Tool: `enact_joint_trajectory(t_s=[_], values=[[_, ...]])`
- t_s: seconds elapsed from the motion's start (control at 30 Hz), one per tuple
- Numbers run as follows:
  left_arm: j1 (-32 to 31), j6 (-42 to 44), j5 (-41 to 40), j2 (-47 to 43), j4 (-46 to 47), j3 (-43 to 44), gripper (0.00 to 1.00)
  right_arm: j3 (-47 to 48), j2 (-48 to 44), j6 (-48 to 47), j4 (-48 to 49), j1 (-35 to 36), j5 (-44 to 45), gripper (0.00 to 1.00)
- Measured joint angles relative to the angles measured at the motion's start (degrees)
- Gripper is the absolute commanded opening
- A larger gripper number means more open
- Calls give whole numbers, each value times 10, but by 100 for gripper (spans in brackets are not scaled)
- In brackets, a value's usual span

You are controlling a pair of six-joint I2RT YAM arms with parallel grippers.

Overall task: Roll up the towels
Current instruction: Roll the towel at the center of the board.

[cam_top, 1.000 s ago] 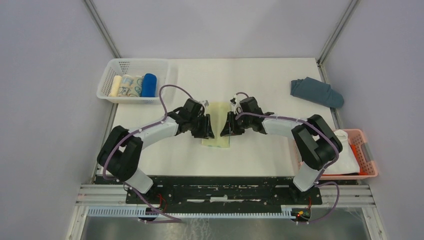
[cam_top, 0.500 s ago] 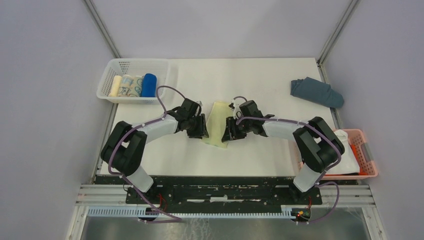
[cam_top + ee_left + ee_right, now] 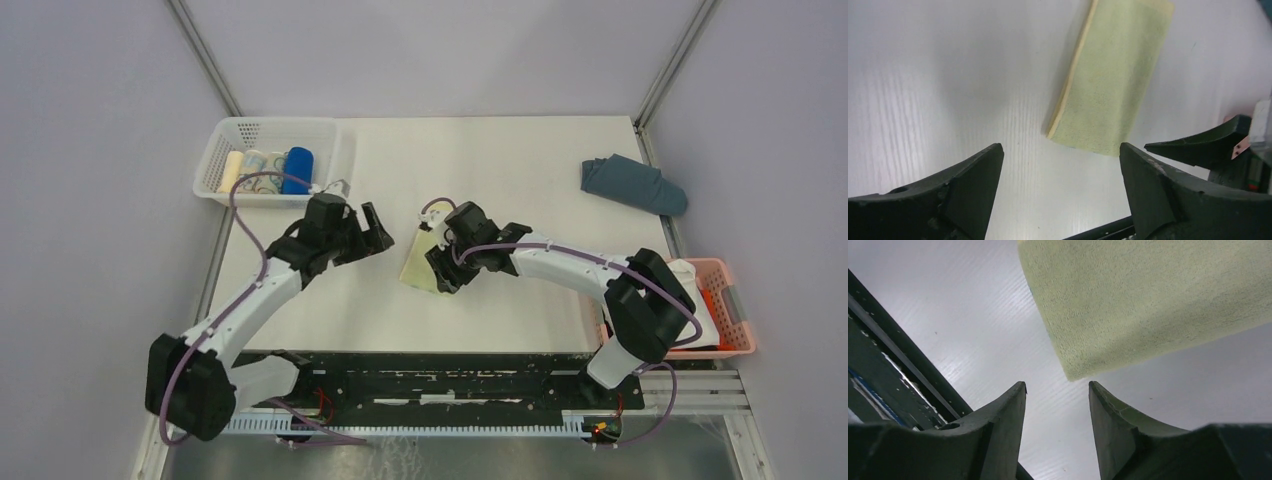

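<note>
A pale yellow towel [image 3: 418, 262], folded into a narrow strip, lies flat and slightly askew at the table's middle. My left gripper [image 3: 376, 228] stands wide open to its left, apart from it; in the left wrist view the towel [image 3: 1113, 80] lies beyond the empty left gripper [image 3: 1060, 147]. My right gripper [image 3: 440, 272] hangs at the towel's near right corner. In the right wrist view the right gripper [image 3: 1057, 385] is open with nothing between its fingers, and the towel [image 3: 1148, 300] corner sits just past the tips. A rolled royal blue towel [image 3: 297, 170] stands in the white basket [image 3: 222, 135].
The white basket at the back left also holds a cream roll [image 3: 232, 172] and a patterned roll [image 3: 257, 172]. A slate grey-blue cloth [image 3: 633, 183] lies at the back right. A pink basket [image 3: 735, 300] with a white cloth [image 3: 695, 320] sits at the right edge.
Both grippers have let go of the yellow towel and opened. The left arm has swung back to the left, clear of it. The right gripper has risen a little, and the towel now lies tilted.
</note>
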Motion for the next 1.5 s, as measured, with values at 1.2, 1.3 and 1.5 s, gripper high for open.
enact_joint_trajectory(t_s=[1.2, 1.3, 1.5], values=[[102, -213, 75, -71, 12, -175, 91, 99, 157, -127, -78, 113, 182, 1], [90, -234, 79, -52, 30, -175, 89, 99, 151, -104, -67, 101, 138, 1], [44, -275, 78, -7, 68, -170, 79, 88, 133, -57, -27, 77, 68, 1]])
